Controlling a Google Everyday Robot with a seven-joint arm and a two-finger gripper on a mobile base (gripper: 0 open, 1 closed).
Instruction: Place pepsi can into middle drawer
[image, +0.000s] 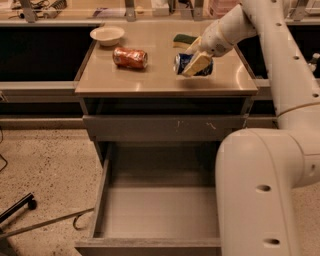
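The pepsi can (185, 64), blue with white markings, lies sideways between the fingers of my gripper (195, 64) over the right half of the cabinet top (150, 80). The gripper is shut on it, and one pale fingertip (197, 63) covers the can's front. The can appears slightly above the surface, with a shadow under it. The middle drawer (157, 210) is pulled out wide open below, in front of the cabinet, with a bare grey floor.
An orange-red dented can (130, 57), a white bowl (107, 35) and a green-yellow sponge (183, 40) are on the cabinet top. The scratched drawer front (165, 127) above is closed. My bulky arm (260, 190) covers the drawer's right side. A black stand leg (17, 207) lies on the floor at left.
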